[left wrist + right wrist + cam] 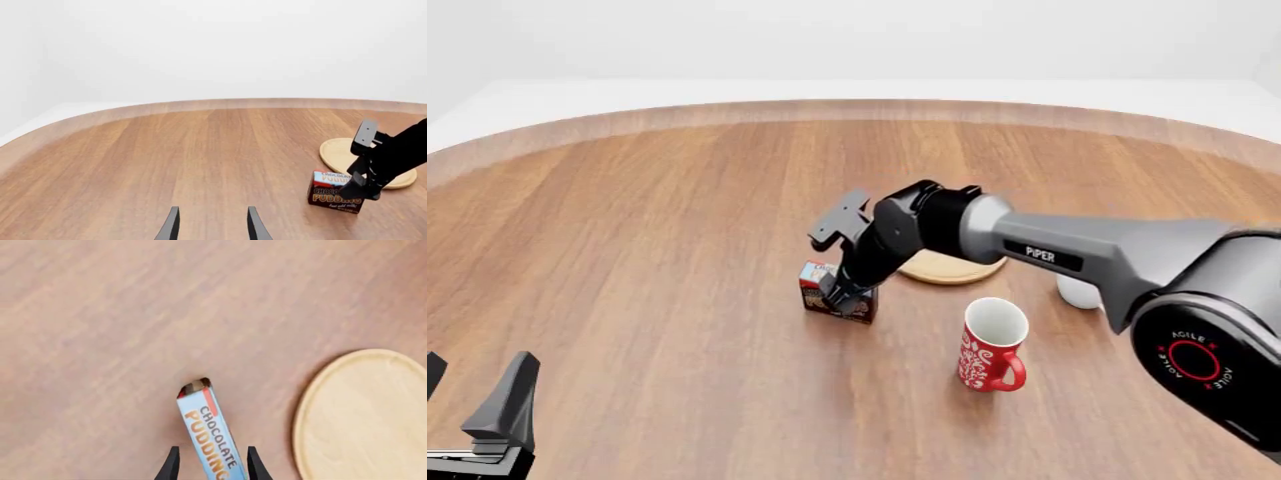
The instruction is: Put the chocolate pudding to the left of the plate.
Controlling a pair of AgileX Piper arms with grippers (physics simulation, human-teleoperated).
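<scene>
The right hand (849,297) is open around the chocolate pudding (822,290) upright on the desk (641,230), just left of the plate (961,268), while the left hand (474,395), spread, hangs well apart at the near-left.

A red mug (992,345) with a white pattern stands upright on the wooden table (654,220), handle toward the camera. A white mug (1077,292) stands beyond it, partly hidden.
</scene>
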